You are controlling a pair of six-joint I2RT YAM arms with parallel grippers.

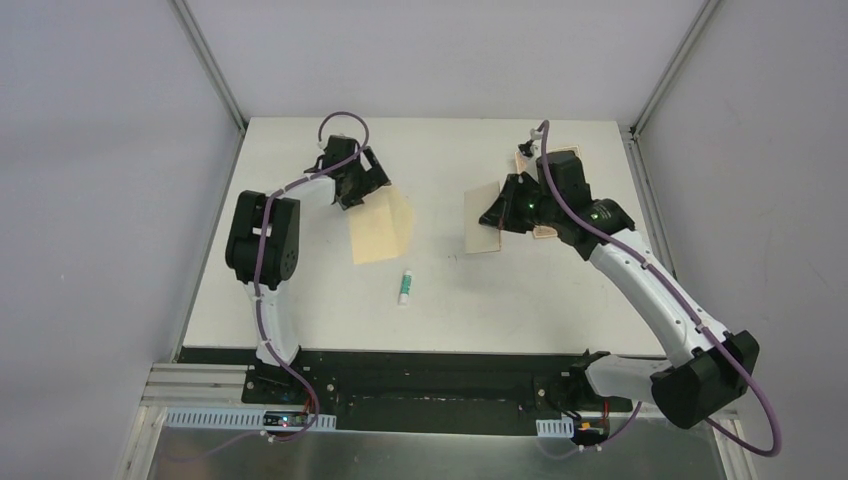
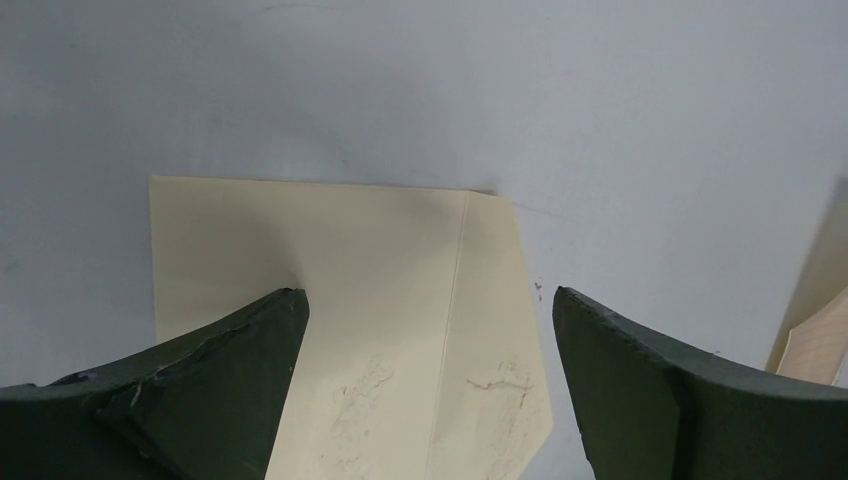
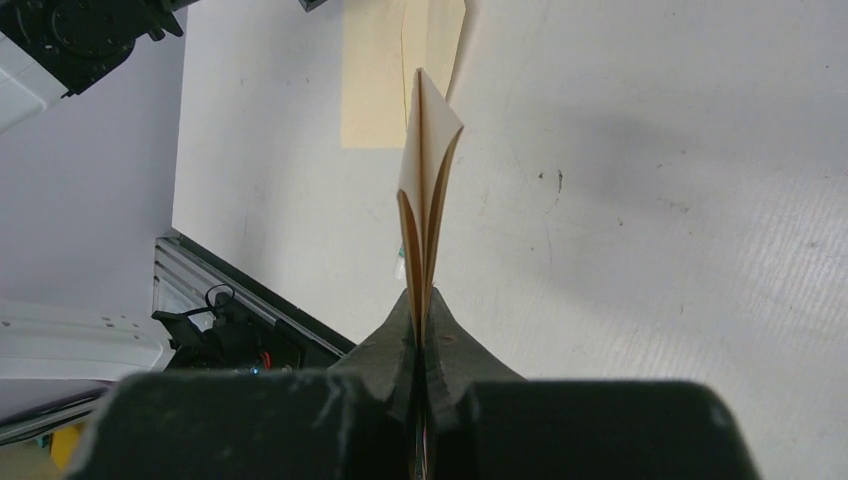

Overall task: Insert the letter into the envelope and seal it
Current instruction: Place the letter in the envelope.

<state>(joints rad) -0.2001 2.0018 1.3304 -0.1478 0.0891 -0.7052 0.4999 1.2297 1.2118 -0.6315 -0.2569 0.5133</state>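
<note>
- The left gripper [image 1: 368, 190] stands wide open and holds nothing. In the left wrist view its two dark fingers [image 2: 215, 375] straddle one end of the flat yellow-tan manila envelope [image 2: 380, 270]. I cannot tell whether they touch the paper.
- The right gripper [image 3: 420, 305] is clamped tight on one edge of the pale cream-beige folded paper letter [image 3: 428, 170]. The jaws meet with only the paper between them.
- The letter stands on edge out of the jaws, and its two leaves splay apart at the free end.
- The envelope [image 1: 384, 232] lies flat on the white table surface [image 1: 480, 310], left of centre and about midway between the far and near edges. Its pointed flap is open and turned toward the middle.
- The letter [image 1: 484, 224] is right of centre, well apart from the envelope, with a strip of bare surface between them.
- A small white-and-green tube [image 1: 405, 286] lies nearer the near edge, between the two papers and touching neither.
- The left gripper is over the envelope's far-left end. The right gripper [image 1: 503, 212] is on the letter's side away from the envelope.
- Grey walls stand along the left, far and right edges.
</note>
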